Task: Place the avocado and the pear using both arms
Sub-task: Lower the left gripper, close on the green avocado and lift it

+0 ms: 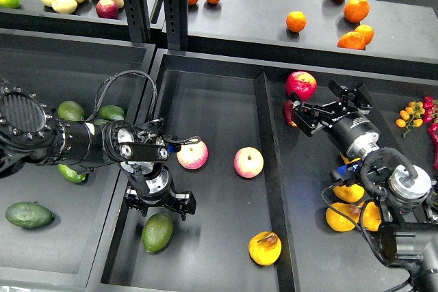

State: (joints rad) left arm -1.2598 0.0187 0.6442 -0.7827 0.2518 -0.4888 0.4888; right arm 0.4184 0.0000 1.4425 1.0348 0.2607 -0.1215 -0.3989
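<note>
Above the avocado (157,232), left jaws (159,208) pointing down, spread; right jaws (293,113) spread too.

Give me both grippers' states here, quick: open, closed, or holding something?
Left gripper: open, empty, fingers spread just above the avocado.
Right gripper: open, empty; it sits at a red apple.

Black shelving (144,5) above dark trays (267,121)

One view only, from the robot's head, looking forward and steeply down, close over the black trays (226,251). The upper shelf (274,5) runs across the top; the left arm enters from the left edge, the right from the lower right corner.
</note>
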